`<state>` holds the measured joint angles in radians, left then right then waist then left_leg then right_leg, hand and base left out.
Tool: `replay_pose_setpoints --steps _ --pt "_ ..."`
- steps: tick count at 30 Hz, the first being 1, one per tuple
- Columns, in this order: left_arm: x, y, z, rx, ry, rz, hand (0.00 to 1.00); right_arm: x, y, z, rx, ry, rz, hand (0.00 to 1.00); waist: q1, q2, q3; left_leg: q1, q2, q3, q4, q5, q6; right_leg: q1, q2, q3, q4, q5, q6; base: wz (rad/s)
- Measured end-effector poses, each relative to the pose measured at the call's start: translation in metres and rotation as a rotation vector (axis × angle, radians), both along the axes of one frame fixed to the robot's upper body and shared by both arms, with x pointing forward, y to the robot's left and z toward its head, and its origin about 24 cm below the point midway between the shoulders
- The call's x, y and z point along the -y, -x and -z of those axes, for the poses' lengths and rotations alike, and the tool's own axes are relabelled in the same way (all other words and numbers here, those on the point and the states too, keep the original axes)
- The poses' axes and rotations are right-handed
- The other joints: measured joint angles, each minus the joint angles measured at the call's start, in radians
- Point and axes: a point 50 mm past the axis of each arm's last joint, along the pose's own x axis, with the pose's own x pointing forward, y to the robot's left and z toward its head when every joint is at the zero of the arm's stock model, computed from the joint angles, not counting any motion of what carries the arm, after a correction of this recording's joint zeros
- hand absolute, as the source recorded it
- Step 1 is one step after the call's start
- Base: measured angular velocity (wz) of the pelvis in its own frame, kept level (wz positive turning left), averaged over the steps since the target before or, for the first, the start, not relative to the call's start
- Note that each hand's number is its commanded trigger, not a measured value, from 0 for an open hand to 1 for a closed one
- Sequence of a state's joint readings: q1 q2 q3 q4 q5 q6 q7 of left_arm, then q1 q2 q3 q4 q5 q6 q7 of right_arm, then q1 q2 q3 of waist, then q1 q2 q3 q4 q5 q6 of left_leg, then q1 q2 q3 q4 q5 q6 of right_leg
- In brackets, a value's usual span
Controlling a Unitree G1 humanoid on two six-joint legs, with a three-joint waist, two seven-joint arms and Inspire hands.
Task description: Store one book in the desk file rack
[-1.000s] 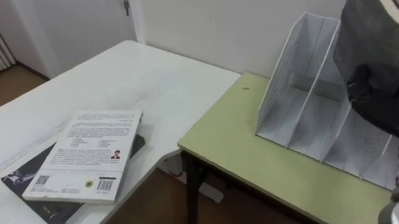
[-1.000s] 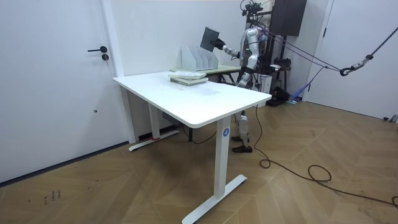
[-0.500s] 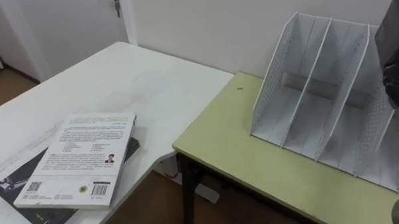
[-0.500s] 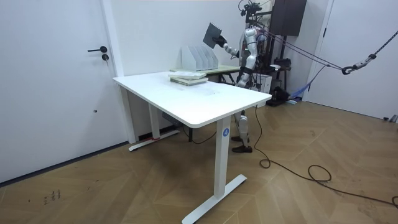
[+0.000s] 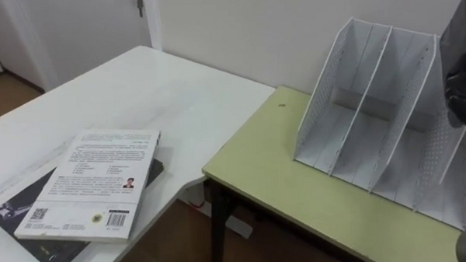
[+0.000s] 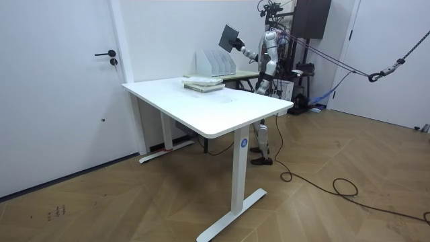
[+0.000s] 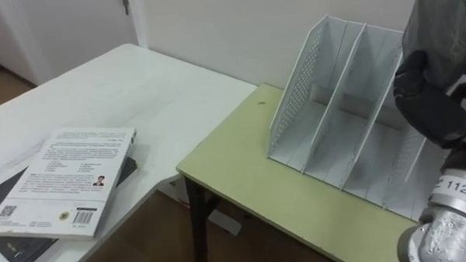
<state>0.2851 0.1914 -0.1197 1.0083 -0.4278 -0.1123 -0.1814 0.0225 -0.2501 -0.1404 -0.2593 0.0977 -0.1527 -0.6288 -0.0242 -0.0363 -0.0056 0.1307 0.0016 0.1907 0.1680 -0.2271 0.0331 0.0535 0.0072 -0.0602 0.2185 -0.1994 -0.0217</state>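
Note:
My right hand [image 7: 428, 101] is raised at the right edge of the view, shut on a dark book [image 7: 440, 21] held in the air above the right end of the white file rack [image 7: 348, 88]. The rack's slots stand empty on a pale green table [image 5: 297, 183]. The room view shows the dark book [image 6: 230, 35] tilted, higher than the rack [image 6: 213, 62]. My left hand [image 6: 258, 79] hangs low by my body and is too small to read.
A white-covered book [image 5: 95, 182] lies on a dark book [image 5: 34, 231] at the near corner of the white desk [image 5: 138, 88]. That desk meets the green table at a corner with a gap. A wall stands close behind the rack.
In the room view the held book rose and tilted over the rack, and my right hand is still moving. The eye view has shifted a little with the camera.

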Motion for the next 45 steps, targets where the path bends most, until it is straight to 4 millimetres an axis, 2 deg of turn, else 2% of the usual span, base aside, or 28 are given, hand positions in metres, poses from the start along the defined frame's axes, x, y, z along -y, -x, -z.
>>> replay_pose_setpoints --steps 4,6,7,9,19,21,24,26,29,37,41,45 --pt "0.000 0.000 0.000 -0.003 -0.005 -0.002 0.00 0.006 -0.003 0.014 -0.054 -0.065 0.007 1.00 0.001 0.001 0.0033 0.000 0.000 0.000 0.000 0.000 0.000 0.001 0.000 -0.003 0.001 0.000 0.000 0.00" --pt "0.000 0.000 0.000 -0.004 -0.009 -0.005 0.00 0.008 -0.004 0.019 -0.075 -0.075 0.015 1.00 0.001 0.001 0.0077 0.000 0.000 -0.001 0.000 0.000 0.000 0.000 -0.002 -0.007 0.001 0.000 0.000 0.00" --pt "0.000 -0.001 0.000 -0.003 -0.012 -0.006 0.00 0.008 -0.004 0.020 -0.081 -0.077 0.019 1.00 0.001 0.000 0.0136 -0.001 0.000 -0.001 0.000 0.000 0.000 0.000 -0.002 -0.009 0.001 0.000 0.000 0.00" --pt "0.000 -0.002 0.000 -0.003 -0.013 -0.006 0.00 0.008 -0.004 0.021 -0.080 -0.077 0.023 1.00 0.001 0.003 0.0171 -0.004 0.000 -0.001 0.000 0.000 0.000 -0.002 -0.003 -0.011 0.000 0.000 0.000 0.00" --pt "-0.003 -0.001 0.000 -0.004 -0.020 -0.021 0.00 0.012 -0.007 0.023 -0.084 -0.096 0.068 1.00 0.002 0.003 0.0134 -0.007 0.000 -0.002 0.000 0.000 0.000 -0.002 -0.002 -0.013 0.001 0.000 0.000 0.00" --pt "-0.003 0.000 0.000 -0.006 -0.020 -0.023 0.00 0.012 -0.007 0.023 -0.083 -0.097 0.070 1.00 0.002 0.004 0.0104 -0.007 0.000 -0.002 0.000 0.000 0.000 -0.002 -0.002 -0.014 0.001 0.000 0.000 0.00" --pt "-0.004 0.003 0.001 -0.018 -0.021 -0.030 0.00 0.013 -0.009 0.025 -0.088 -0.101 0.079 1.00 0.003 0.004 -0.0012 -0.007 0.000 -0.005 0.001 0.000 0.000 0.000 -0.003 -0.022 0.002 0.000 0.000 0.03" --pt "-0.005 0.005 0.001 -0.026 -0.023 -0.035 0.00 0.015 -0.013 0.027 -0.097 -0.110 0.094 1.00 0.002 0.001 -0.0032 -0.006 0.001 -0.005 0.003 0.000 0.000 0.002 -0.004 -0.024 0.003 0.001 -0.001 0.02" --pt "-0.005 0.005 0.001 -0.025 -0.024 -0.040 0.00 0.019 -0.014 0.031 -0.111 -0.121 0.123 1.00 0.003 0.000 -0.0025 -0.005 0.001 -0.006 0.009 0.000 0.000 0.008 -0.006 -0.029 0.003 0.002 -0.001 0.05" --pt "-0.005 0.004 0.002 -0.033 -0.021 -0.043 0.00 0.029 -0.018 0.038 -0.132 -0.178 0.169 1.00 0.003 0.001 0.0098 -0.011 0.000 -0.022 0.020 0.000 0.000 0.012 -0.009 -0.043 0.000 0.003 -0.001 0.07" --pt "-0.004 0.003 0.002 -0.036 -0.014 -0.041 0.00 0.032 -0.018 0.037 -0.129 -0.174 0.194 1.00 0.002 0.011 0.0072 -0.017 0.000 -0.030 0.021 0.000 -0.001 0.009 -0.009 -0.047 0.001 0.003 -0.001 0.03" --pt "-0.002 0.004 0.003 -0.039 -0.006 -0.042 0.00 0.036 -0.020 0.036 -0.132 -0.161 0.204 1.00 0.002 0.016 0.0083 -0.017 0.000 -0.032 0.021 0.001 -0.001 0.012 -0.008 -0.048 0.000 0.003 -0.001 0.00"
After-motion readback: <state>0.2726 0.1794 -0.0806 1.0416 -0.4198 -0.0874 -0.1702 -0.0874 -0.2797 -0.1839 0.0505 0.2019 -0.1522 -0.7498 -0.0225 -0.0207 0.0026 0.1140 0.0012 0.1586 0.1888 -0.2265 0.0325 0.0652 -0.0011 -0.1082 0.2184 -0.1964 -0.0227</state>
